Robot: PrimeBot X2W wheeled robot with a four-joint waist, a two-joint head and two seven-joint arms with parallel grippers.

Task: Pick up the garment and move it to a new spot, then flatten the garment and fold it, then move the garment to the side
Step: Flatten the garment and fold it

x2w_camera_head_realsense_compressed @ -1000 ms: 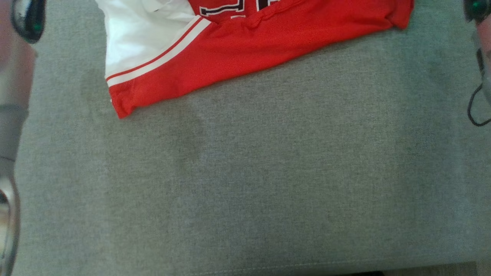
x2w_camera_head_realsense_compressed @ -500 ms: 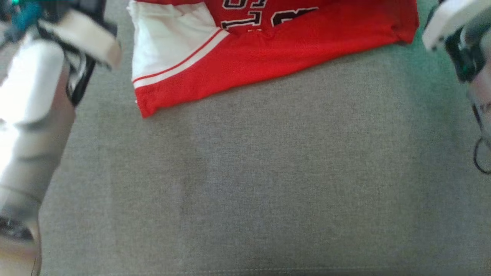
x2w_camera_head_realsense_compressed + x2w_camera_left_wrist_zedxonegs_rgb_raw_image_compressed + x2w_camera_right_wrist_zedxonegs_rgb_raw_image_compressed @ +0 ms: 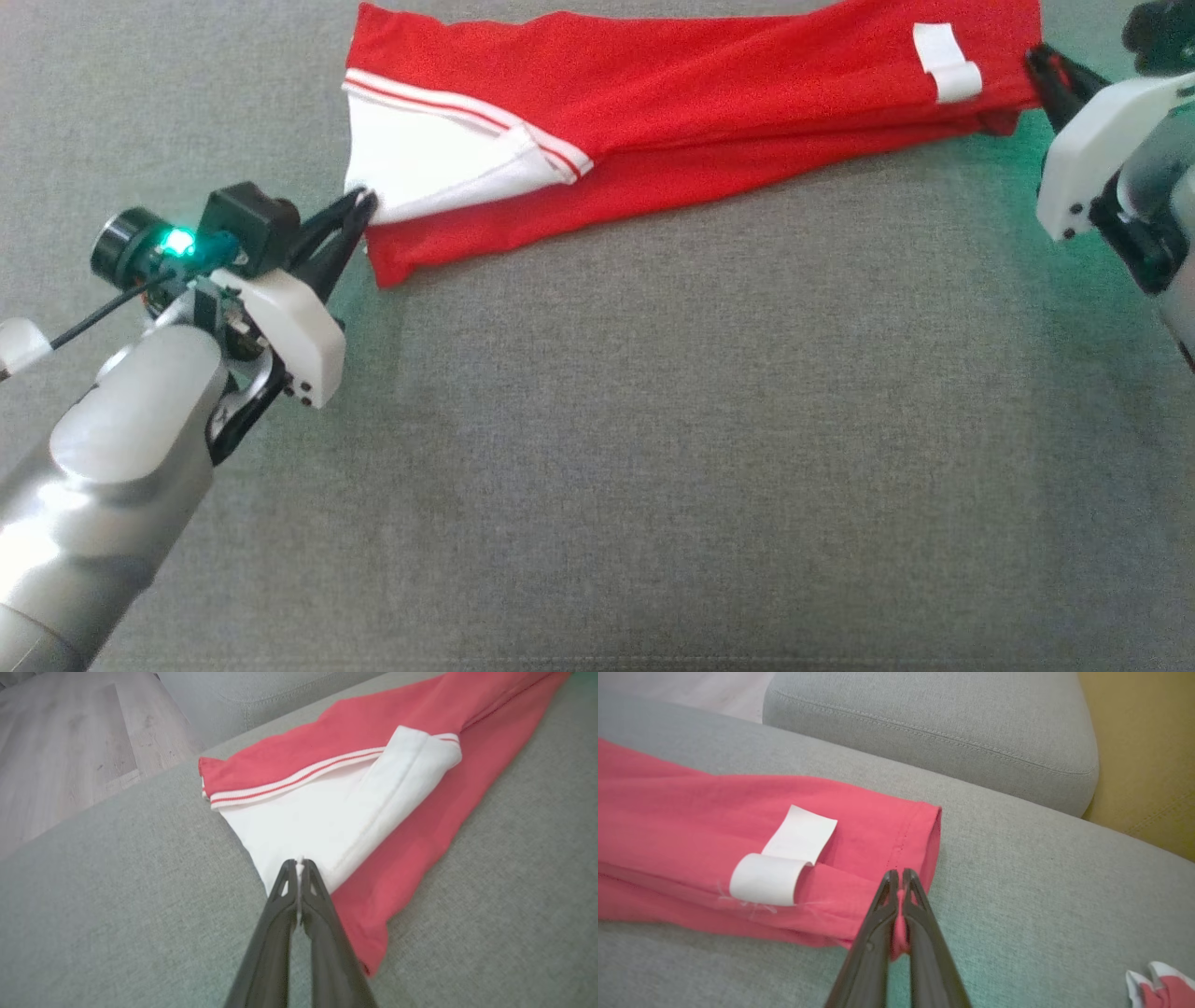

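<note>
The red shirt (image 3: 709, 121) lies in a long folded strip on the far part of the grey sofa (image 3: 653, 420). The left fingers (image 3: 278, 919) pinch its white corner, the right fingers (image 3: 924, 933) its red end. I think more folding and moving aside are left.

Your head camera has swung, and both arms have come in with it. The left gripper (image 3: 359, 205) now pinches the white panel (image 3: 429, 173) at the left end of the garment (image 3: 709, 121). The right gripper (image 3: 1034, 58) has clamped onto the red hem at the right end. The black lettering you had a second ago is covered. The garment is now a long narrow band with a white label (image 3: 945, 61) facing up near its right end.
</note>
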